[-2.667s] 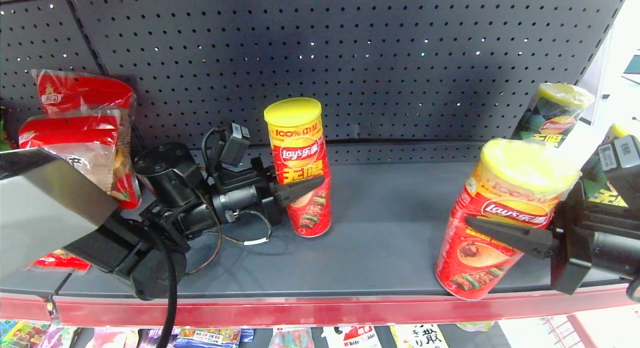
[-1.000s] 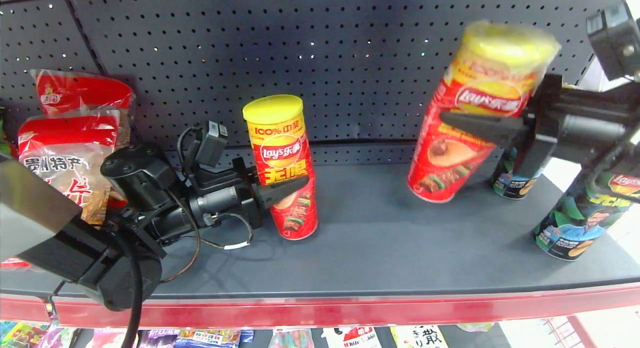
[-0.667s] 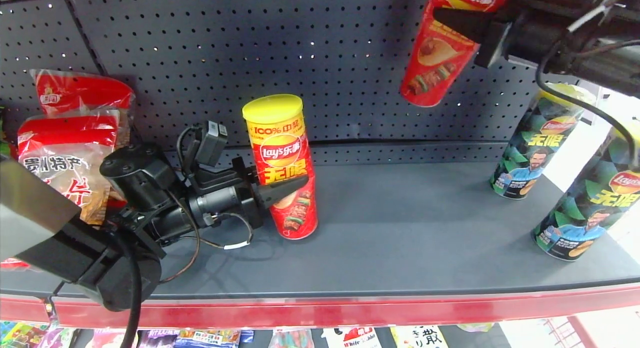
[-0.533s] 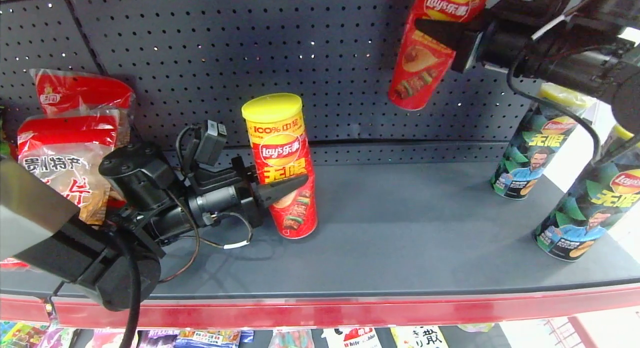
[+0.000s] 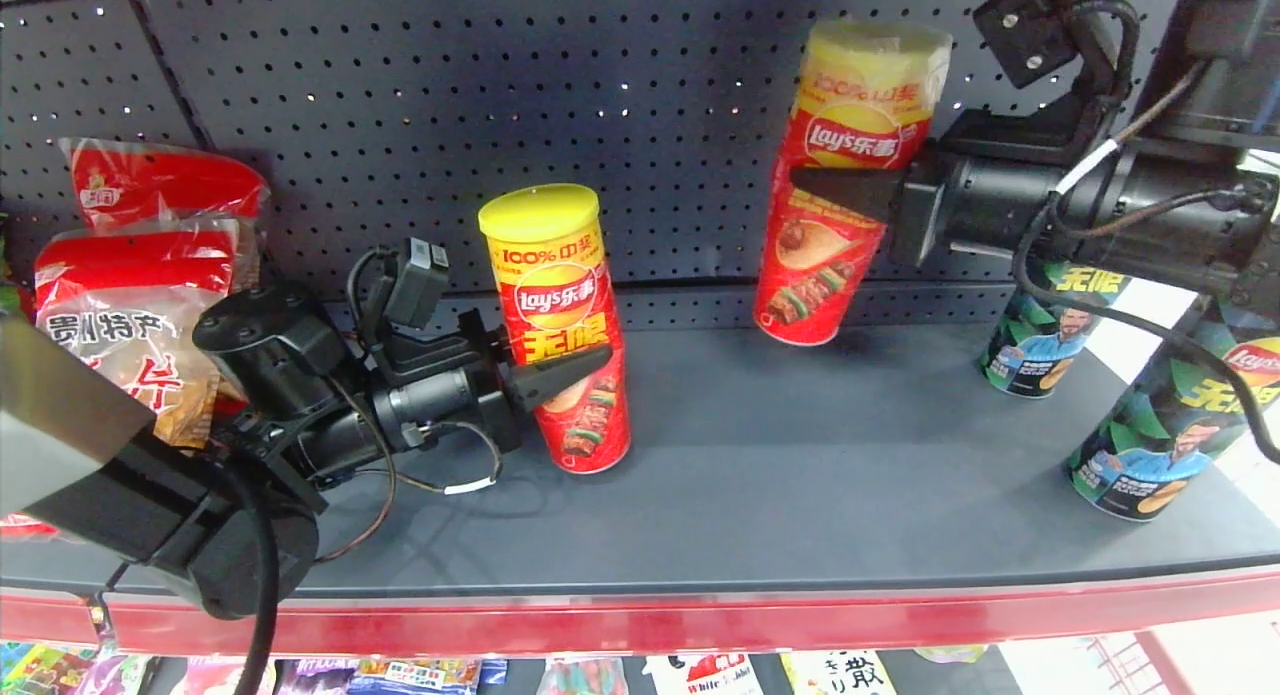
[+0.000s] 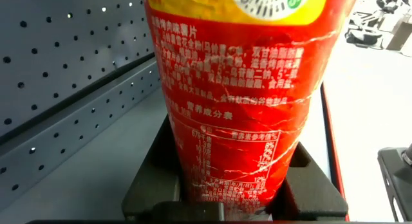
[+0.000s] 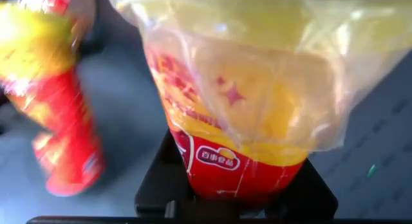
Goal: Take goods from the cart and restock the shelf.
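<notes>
A red chip can with a yellow lid [image 5: 555, 325] stands upright on the grey shelf [image 5: 800, 475], left of centre. My left gripper [image 5: 565, 360] is shut on its middle, and the can [image 6: 244, 108] rises between the left gripper's [image 6: 238, 195] jaws. A second red can [image 5: 845, 185], wrapped in clear film, is tilted near the pegboard, its base close to the shelf's rear; whether it touches I cannot tell. My right gripper [image 5: 835, 190] is shut on it from the right. In the right wrist view this can [image 7: 251, 121] is close up, and the first can [image 7: 58, 102] is blurred beyond it.
Two green chip cans [image 5: 1050, 325] [image 5: 1170, 425] stand at the shelf's right end. Red snack bags [image 5: 150, 245] lean at the left end. A dark pegboard [image 5: 500, 95] backs the shelf and a red lip [image 5: 640, 620] runs along its front. Bare shelf lies between the two red cans.
My right arm lifted its can from the shelf's front right, swung it high and leftward, then lowered it toward the shelf's rear centre. The left gripper and its can shifted slightly left.
</notes>
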Available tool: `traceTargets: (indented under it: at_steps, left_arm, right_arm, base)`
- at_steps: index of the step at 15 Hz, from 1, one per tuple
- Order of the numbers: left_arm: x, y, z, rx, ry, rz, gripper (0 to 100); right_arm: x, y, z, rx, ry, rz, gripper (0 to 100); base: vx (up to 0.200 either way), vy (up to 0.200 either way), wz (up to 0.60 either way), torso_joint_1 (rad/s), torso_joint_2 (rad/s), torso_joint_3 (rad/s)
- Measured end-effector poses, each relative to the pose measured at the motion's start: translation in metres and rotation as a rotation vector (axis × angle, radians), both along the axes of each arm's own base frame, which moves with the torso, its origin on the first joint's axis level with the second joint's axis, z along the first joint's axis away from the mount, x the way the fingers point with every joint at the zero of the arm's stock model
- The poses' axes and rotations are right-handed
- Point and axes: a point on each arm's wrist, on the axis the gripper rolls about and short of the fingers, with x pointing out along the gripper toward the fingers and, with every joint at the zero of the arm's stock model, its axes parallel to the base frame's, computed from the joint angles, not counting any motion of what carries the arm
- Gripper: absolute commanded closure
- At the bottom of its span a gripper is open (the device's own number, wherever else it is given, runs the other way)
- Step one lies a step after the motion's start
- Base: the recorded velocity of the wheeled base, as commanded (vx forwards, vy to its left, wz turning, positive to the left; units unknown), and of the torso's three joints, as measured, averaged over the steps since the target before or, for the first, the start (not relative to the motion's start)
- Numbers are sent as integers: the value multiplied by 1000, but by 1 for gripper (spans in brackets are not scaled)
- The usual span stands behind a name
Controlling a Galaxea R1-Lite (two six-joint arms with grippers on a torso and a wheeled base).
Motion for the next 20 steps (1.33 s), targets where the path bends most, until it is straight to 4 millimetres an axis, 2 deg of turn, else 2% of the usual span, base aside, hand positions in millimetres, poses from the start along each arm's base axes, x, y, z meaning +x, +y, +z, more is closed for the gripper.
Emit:
traceTargets:
  at_steps: [4,9,12,15,17,20]
  left_arm:
    - [0,0,1,-1,-3,-1,100]
    - [0,-1,1,-1,-3,-2,100]
    - [1,0,0,-1,-2,0,100]
    - [3,1,2,-3,-9,5,100]
    - [4,1,2,-4,-12,5,100]
    - [5,2,3,-5,-15,7,100]
  right_arm:
    - [-18,-2,1,-44,37,52,100]
    - [-25,-4,12,-72,99,82,100]
    - [-29,-8,33,-73,104,83,100]
    - [-36,-10,44,-68,86,87,100]
    - [-47,-9,44,-72,80,107,100]
    - [-76,-15,28,-96,116,112,100]
  base:
    - [0,0,0,0,0,0]
    - [0,0,0,0,0,0]
    - [0,0,0,0,0,0]
    - [0,0,0,0,0,0]
    - [0,0,0,0,0,0]
    - [0,0,0,0,0,0]
